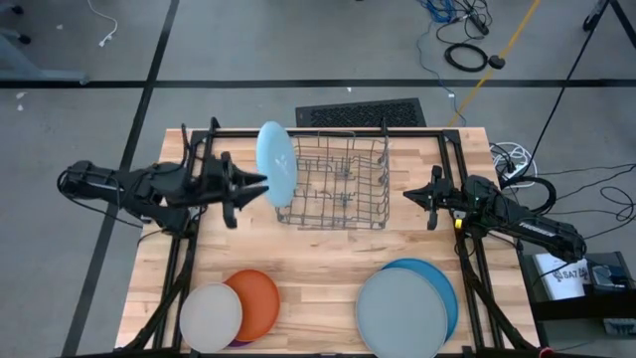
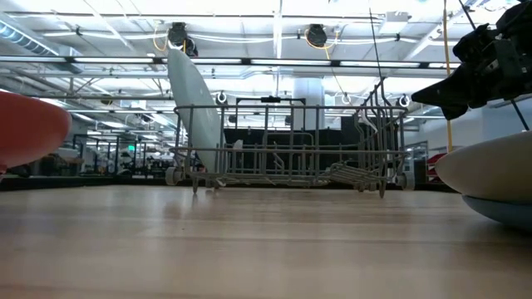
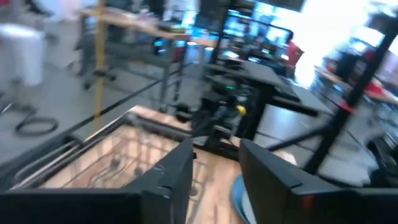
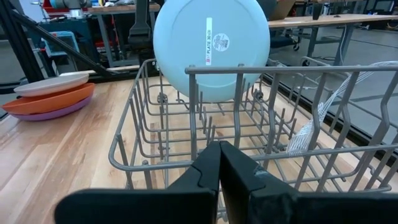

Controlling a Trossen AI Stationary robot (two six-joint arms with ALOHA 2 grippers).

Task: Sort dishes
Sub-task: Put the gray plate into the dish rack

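A light blue plate (image 1: pixel 275 162) stands on edge in the left end of the grey wire dish rack (image 1: pixel 343 184), its lower rim down between the wires (image 4: pixel 205 99) and its top leaning toward the table's left (image 2: pixel 193 100). My left gripper (image 1: pixel 260 183) hovers level just left of this plate, open, with nothing between its fingers (image 3: pixel 214 171). My right gripper (image 1: pixel 407 196) waits shut at the rack's right end (image 4: pixel 219 146). An off-white plate (image 1: pixel 211 316) tops an orange one (image 1: pixel 256 296) at the near left. A pale grey plate (image 1: pixel 401 310) lies on a darker blue one (image 1: pixel 444 283) at the near right.
A purple plate (image 4: pixel 53 111) lies under the orange one. Black frame rails (image 1: pixel 184 249) run along both table sides. Bare wood (image 1: pixel 318 268) lies between the rack and the two stacks. The rack's inside right of the standing plate holds only its wires.
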